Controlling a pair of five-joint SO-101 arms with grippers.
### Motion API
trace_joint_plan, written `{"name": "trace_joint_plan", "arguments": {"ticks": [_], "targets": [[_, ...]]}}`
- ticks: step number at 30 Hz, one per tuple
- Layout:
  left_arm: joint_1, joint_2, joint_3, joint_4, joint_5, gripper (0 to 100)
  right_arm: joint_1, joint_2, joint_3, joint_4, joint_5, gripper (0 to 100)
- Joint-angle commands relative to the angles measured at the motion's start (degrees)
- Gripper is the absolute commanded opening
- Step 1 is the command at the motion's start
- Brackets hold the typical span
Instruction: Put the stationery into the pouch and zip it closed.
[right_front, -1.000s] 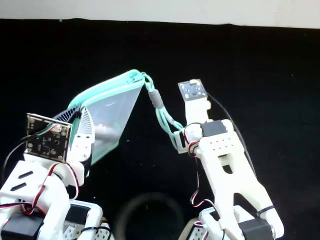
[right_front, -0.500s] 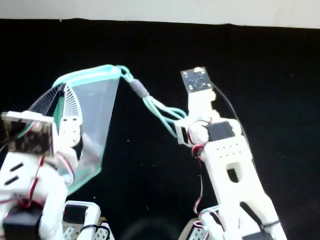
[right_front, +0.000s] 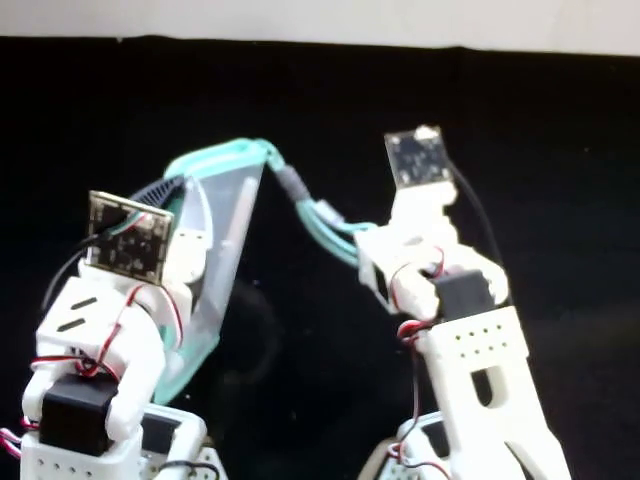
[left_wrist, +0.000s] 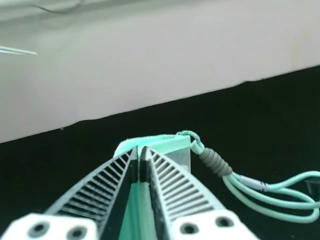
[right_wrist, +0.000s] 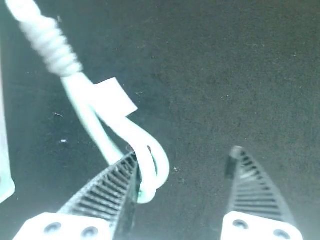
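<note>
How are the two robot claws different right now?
The left gripper is shut; the right gripper is open. The left gripper pinches the pouch by its edge between both fingers; the right gripper only has the pouch's cord looped over one finger. Both have ribbed, pointed fingers.

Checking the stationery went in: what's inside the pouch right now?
Through the pouch wall a pale streak shows, item or glare, I cannot tell. The left gripper, jaws shut on the pouch, covers part of it.
</note>
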Motion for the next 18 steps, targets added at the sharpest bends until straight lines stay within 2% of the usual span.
{"name": "trace_joint_plan", "arguments": {"ticks": [1,14,18], "targets": [[2.0,1.5,2.0,0.6,0.8,10,-0.3,-1.3,-0.2,0.0,-0.7,32.7],[0.4,1.6,-6.4,0.8,0.8,10,-0.3,-1.4,-0.1,0.2,-0.6,32.9],[0.5,1.1,-4.6,1.9,0.6,3,-0.3,-1.6,-0.1,0.3,-0.6,32.8]]}}
